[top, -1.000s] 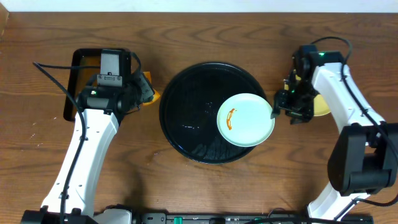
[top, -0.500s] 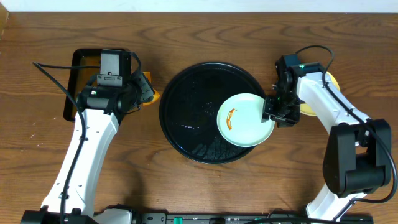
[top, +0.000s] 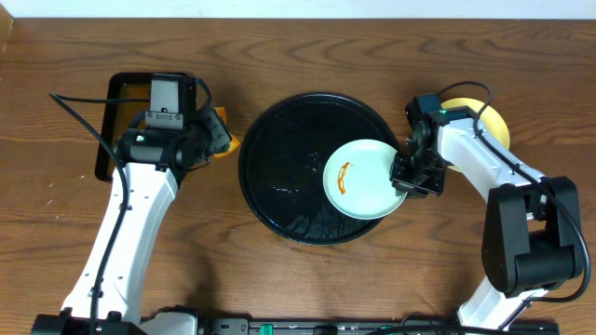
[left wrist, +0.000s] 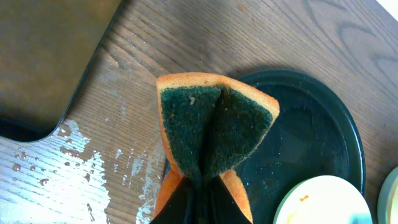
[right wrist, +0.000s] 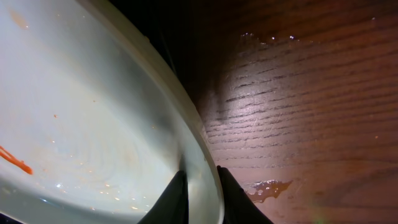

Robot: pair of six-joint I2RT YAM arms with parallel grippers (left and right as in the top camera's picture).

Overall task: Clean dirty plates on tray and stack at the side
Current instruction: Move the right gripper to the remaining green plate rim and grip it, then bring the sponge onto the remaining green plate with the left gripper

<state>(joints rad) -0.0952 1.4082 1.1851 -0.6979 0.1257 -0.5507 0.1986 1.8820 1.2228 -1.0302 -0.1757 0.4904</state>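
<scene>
A pale mint-white plate (top: 363,179) with an orange sauce streak lies on the right part of the round black tray (top: 279,140). My right gripper (top: 407,177) is at the plate's right rim. In the right wrist view its jaws (right wrist: 200,177) pinch that rim, one finger inside the plate (right wrist: 81,112) and one outside. A pale yellow plate (top: 489,126) lies on the table to the right, partly hidden by the right arm. My left gripper (top: 216,135) hovers left of the tray, shut on a folded orange sponge (left wrist: 211,130) with its dark green scrub side showing.
A rectangular black pan (top: 121,102) stands at the far left behind the left arm. Water wets the wood beside it (left wrist: 56,174), and a small puddle (right wrist: 267,186) lies near the right gripper. The tray (left wrist: 311,124) is wet.
My right gripper has moved slightly left and down to the mint plate's rim and closed on it. The plate has shifted slightly left. The left arm has not moved.
</scene>
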